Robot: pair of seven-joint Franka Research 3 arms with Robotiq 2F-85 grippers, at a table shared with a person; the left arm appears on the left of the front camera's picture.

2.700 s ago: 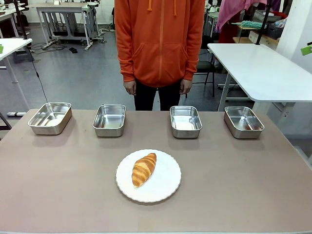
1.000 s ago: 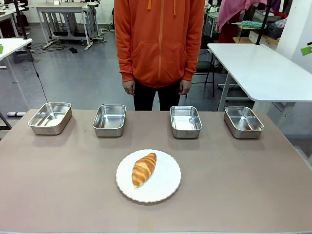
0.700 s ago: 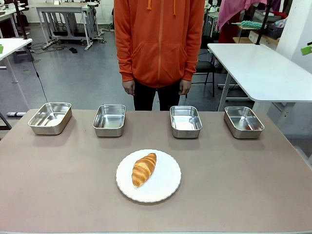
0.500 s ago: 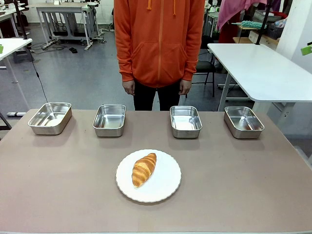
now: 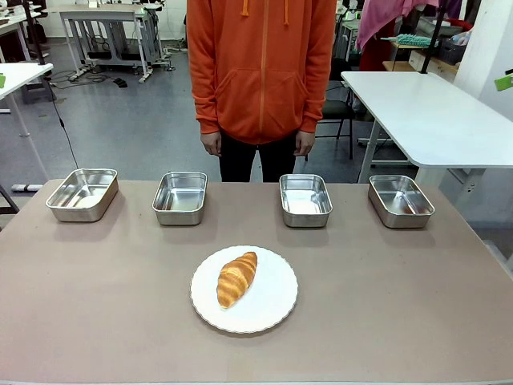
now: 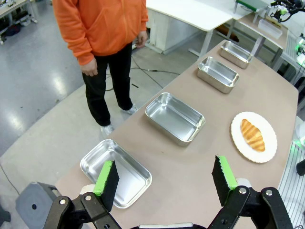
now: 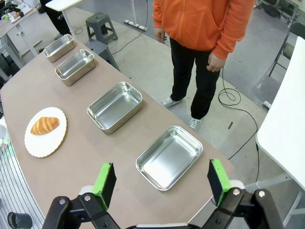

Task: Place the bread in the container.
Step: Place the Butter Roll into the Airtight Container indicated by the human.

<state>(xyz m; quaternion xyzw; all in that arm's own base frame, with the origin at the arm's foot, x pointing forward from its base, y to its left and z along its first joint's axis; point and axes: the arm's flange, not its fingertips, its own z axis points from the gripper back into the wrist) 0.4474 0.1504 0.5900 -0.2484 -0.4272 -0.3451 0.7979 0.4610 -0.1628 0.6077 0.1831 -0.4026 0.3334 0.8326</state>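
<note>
1. Bread [image 5: 237, 278] lies on the white plate [image 5: 272, 309], a bit left of its centre, at the near-middle of the table [image 5: 417, 321]. Nothing touches it.
2. Four steel pans sit in a row at the far edge, all empty: left-end pan [image 5: 82, 193], left-mid pan [image 5: 179, 197], right-mid pan [image 5: 305, 200], right-end pan [image 5: 401, 200]. All are well apart from the plate, the two mid ones nearest.
3. Left gripper [image 6: 164, 179] has its jaws spread wide w/ nothing btwn them, high over the table's left end. Right gripper [image 7: 161, 181] is the same, wide and empty, over the right end.
4. Person [image 5: 260, 72] stands at the far side, idle, pointing at nothing.
5. Progress looks like zero: no reach, no grasp. Everything's left: go down, grab the bread, carry it, drop it in a pan. Which pan, can't tell.
6. Vs earlier frames there's no change: bread, plate, pans and person are all in the same spots.
</note>
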